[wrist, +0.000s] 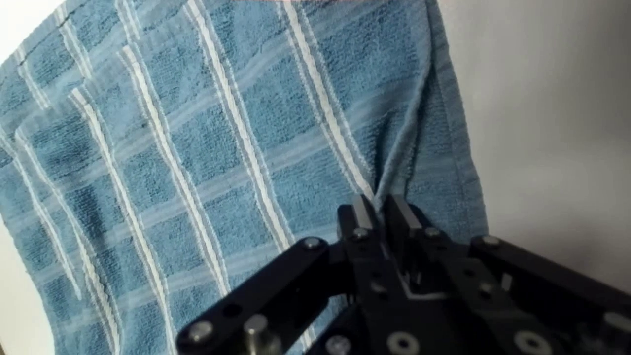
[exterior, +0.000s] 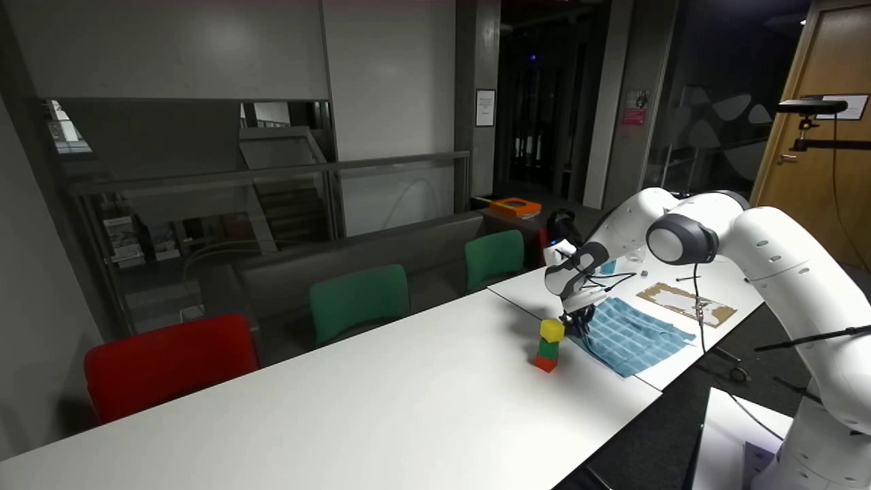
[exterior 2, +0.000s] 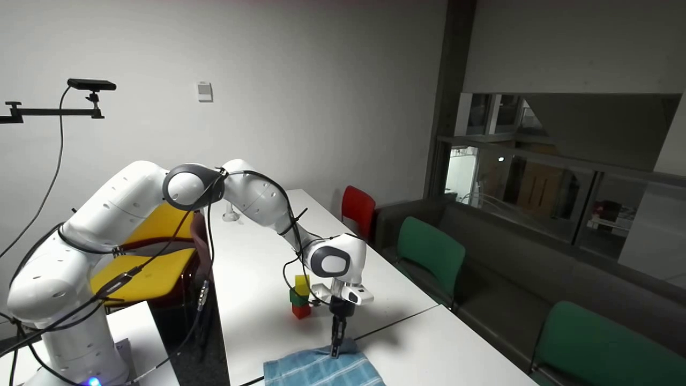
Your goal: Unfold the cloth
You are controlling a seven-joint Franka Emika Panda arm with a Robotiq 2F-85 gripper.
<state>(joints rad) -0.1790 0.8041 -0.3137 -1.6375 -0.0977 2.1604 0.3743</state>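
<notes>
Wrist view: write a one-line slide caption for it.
Gripper pinching a raised ridge of the blue checked cloth near one edge, pale table alongside.

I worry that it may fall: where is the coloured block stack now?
In an exterior view, the coloured block stack stands on the white table, just left of the blue cloth, with a gap between them.

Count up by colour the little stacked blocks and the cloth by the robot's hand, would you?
Yellow: 1, the top block
Green: 1, the middle block
Red: 1, the bottom block
Blue: 1, the checked cloth
Total: 4
</notes>
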